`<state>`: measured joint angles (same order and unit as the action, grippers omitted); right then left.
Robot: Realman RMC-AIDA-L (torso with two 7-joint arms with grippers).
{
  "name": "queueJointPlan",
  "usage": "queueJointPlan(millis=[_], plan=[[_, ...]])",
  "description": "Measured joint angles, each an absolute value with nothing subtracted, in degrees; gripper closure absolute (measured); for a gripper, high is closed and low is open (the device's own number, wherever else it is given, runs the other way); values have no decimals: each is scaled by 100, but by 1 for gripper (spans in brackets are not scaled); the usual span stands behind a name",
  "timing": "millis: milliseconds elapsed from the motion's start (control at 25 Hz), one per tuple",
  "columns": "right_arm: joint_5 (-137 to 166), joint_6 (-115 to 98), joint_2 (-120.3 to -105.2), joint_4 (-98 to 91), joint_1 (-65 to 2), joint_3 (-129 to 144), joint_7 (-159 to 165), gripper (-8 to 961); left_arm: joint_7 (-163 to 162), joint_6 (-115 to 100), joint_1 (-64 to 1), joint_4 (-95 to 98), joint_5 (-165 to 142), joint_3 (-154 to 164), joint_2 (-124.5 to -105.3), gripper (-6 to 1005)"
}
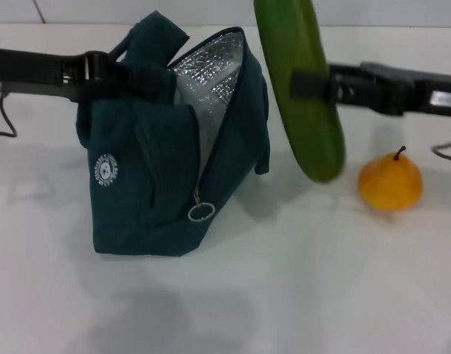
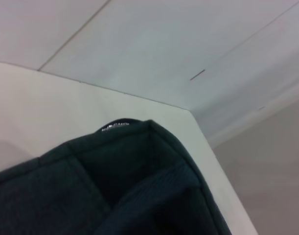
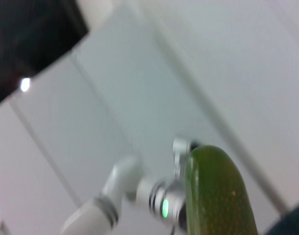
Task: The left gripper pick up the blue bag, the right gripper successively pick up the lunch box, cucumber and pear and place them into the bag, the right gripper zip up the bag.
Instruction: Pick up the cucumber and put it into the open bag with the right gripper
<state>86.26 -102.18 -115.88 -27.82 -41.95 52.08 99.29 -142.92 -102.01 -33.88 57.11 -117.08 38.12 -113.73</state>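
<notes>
1. The bag (image 1: 147, 184) stands on the white surface (image 1: 284, 295) at about 9 o'clock from the middle of the head view, mouth open, foil lining (image 1: 210, 81) showing.
2. Its zip ring (image 1: 199, 212) hangs low on the front edge; a white round logo (image 1: 107, 169) sits on the side facing 9 o'clock.
3. The left gripper (image 1: 133, 74) comes in from 9 o'clock and meets the bag's top by a handle (image 1: 155, 37); the fabric is lifted there. Whether its fingers are clamped on it I cannot tell.
4. In the left wrist view only the bag's dark fabric (image 2: 129, 186) fills the near field, with the surface behind.
5. The right gripper (image 1: 310, 85) reaches in from 3 o'clock, fingers closed on the cucumber (image 1: 299, 88).
6. The cucumber hangs nearly upright in the air, just beside the bag's open mouth on its 3 o'clock side, lower tip clear of the surface.
7. The right wrist view shows the cucumber's rounded end (image 3: 215, 191) close up.
8. The pear (image 1: 390, 181) sits upright on the surface at 3 o'clock, near the cucumber's lower tip but apart from it.
</notes>
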Motion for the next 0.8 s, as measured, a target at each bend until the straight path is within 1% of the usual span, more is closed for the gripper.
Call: queueJointPlan(millis=[280,640,800], plan=[[7836,-9501,-11620,-1450,-4768,5347,8798,356,-14115,-10204,-3408,5482,-11573,3806,-11365,942],[7203,-8813,-11619,-481,-5540,5643,7697,357,-14075,-10198,-3421,5482,-11569,3797,-11344,942],[7196,-8583,-11619,-191,-5780,5615,7375,357,-14074,-10198,-3432,5494,-11550,3797,-11336,942]])
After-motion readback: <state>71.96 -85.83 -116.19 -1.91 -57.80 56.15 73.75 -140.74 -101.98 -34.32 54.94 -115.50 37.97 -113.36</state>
